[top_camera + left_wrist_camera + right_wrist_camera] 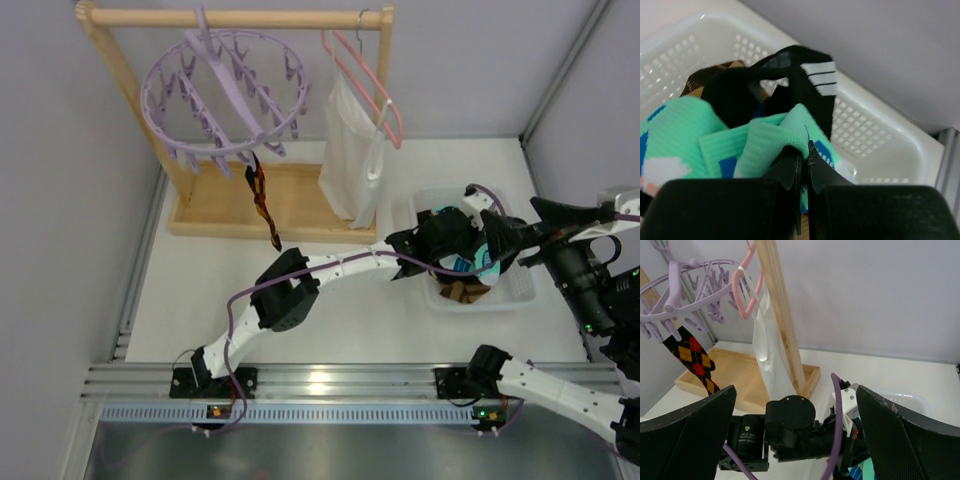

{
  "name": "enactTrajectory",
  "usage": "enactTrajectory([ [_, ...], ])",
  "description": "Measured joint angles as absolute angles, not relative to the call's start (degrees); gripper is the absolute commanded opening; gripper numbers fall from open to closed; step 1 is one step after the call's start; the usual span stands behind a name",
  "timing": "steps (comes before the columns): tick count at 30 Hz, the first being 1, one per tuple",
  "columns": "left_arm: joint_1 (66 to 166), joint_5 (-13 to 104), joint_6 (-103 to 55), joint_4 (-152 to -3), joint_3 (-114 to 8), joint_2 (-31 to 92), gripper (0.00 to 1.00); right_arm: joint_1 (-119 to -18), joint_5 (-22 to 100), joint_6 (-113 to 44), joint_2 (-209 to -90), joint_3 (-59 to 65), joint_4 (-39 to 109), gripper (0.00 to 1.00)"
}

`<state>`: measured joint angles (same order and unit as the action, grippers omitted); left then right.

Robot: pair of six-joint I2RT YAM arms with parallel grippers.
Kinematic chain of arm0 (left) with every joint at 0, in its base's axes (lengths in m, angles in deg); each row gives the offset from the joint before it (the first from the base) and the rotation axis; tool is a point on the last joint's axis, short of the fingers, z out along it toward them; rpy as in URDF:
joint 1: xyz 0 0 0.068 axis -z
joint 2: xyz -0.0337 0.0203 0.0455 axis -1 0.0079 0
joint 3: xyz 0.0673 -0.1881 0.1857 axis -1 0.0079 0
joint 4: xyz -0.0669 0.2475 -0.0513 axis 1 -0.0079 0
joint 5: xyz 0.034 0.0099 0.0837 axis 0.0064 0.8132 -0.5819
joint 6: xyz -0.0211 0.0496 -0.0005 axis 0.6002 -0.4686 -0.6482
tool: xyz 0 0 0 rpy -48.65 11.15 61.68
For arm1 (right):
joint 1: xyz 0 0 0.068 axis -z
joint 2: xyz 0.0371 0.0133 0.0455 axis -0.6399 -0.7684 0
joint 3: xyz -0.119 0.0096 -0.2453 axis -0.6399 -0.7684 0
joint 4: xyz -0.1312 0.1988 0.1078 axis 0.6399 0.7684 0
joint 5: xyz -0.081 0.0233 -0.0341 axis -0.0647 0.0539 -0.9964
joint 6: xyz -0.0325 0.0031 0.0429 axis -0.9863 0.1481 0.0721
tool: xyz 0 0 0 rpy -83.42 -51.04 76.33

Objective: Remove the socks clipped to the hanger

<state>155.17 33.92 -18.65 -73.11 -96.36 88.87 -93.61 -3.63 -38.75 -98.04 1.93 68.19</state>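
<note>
left gripper [805, 150] pinching teal sock [772, 137] over basket [880, 145], right gripper [796, 390] spread, patterned sock [690, 356] on hanger [692, 282]

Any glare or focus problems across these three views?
Top external: a bright reflection on the metal rail between the arm bases. Left wrist: the fingers close to the lens are soft, the teal sock sharper. Right wrist: even light, the hanger crisp.
</note>
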Motion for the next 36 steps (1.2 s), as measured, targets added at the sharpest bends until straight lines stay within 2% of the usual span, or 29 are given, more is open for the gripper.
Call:
enactTrajectory([
  [11,154.3,27.2,-16.3,-77.9,-96.1,93.8,0.00,-93.6,-2.0,-38.4,-97.2,0.1,68.2,1.00],
  [15,154.3,27.4,-16.0,-77.8,-96.0,93.8,0.06,-93.6,-2.0,-38.3,-96.9,0.1,68.0,0.99],
  [16,154.3,27.5,-15.9,-77.7,-95.8,93.8,0.09,-93.6,-2.0,-38.2,-96.9,0.1,68.0,0.99],
  [18,154.3,27.9,-15.7,-77.5,-95.1,93.6,0.29,-93.6,-2.0,-38.1,-96.9,0.1,68.0,0.99],
  [19,154.3,28.2,-15.8,-77.6,-94.6,93.3,0.44,-93.6,-2.1,-38.1,-96.9,0.1,68.0,0.99],
  [20,154.4,28.4,-15.9,-77.7,-94.2,93.1,0.53,-93.6,-2.1,-38.0,-96.9,0.1,68.0,0.99],
  [23,154.5,28.8,-15.6,-78.2,-92.8,91.4,0.68,-93.6,-2.1,-38.0,-96.9,0.1,68.0,0.99],
  [26,154.7,28.7,-15.6,-79.0,-90.7,88.1,0.74,-93.6,-2.0,-38.0,-96.9,0.1,68.0,0.99],
  [27,154.8,28.6,-15.6,-79.4,-89.9,86.8,0.80,-93.6,-2.0,-37.9,-96.9,0.1,68.0,1.00],
  [28,154.7,28.4,-15.7,-79.6,-89.0,85.4,0.97,-93.6,-2.0,-37.8,-96.9,0.1,68.1,0.99],
  [36,154.8,24.2,-15.3,-79.9,-81.2,72.9,0.98,-93.6,-1.9,-37.1,-97.1,0.2,67.9,0.99],
])
